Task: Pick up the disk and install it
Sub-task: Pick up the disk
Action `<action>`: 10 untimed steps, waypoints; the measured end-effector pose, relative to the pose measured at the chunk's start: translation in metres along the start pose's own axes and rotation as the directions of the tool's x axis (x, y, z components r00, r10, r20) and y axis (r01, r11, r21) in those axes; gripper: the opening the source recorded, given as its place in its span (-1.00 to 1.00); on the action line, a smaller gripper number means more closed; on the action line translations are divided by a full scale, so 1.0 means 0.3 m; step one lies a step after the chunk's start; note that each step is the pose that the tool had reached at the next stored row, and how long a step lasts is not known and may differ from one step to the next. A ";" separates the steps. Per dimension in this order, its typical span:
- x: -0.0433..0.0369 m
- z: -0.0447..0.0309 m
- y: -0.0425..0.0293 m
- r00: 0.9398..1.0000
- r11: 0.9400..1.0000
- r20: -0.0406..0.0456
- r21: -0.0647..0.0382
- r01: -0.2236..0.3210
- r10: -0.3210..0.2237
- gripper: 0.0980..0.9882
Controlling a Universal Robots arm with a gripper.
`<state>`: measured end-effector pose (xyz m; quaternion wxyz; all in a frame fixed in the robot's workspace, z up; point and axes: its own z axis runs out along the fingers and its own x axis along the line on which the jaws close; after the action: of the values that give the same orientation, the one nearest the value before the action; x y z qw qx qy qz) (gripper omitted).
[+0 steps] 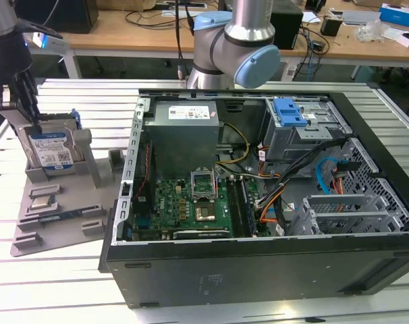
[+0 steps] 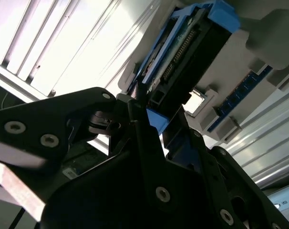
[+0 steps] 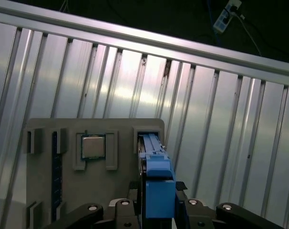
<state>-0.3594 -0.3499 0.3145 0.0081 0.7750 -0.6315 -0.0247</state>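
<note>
My gripper is closed over the top edge of the disk. In both wrist views the blue bracket sits between the jaws with no gap showing on either side, so I read it as gripped, though only on plastic. The disk stands upright in its slot on the grey tray, at the exterior view's left, well apart from the open case.

My worry is the hold. It is a narrow bite on the bracket, not on the metal body, so the disk could tilt or slip if it binds against the slot walls. The tray looks loose on the table and might drag along with it.

The contact faces are hidden under the bracket, so I can't judge how deep the bite is. The disk's lower part is buried in the slot. In the exterior view the gripper is dark and cut off at the frame edge.
</note>
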 end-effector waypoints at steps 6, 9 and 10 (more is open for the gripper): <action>0.000 -0.001 0.000 1.000 1.000 0.000 0.000 0.000 0.000 -0.37; 0.000 -0.001 0.000 1.000 1.000 0.000 0.000 0.000 0.000 -0.37; 0.000 -0.001 0.000 1.000 1.000 0.000 0.000 0.000 0.000 -0.37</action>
<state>-0.3594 -0.3499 0.3148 0.0082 0.7750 -0.6315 -0.0248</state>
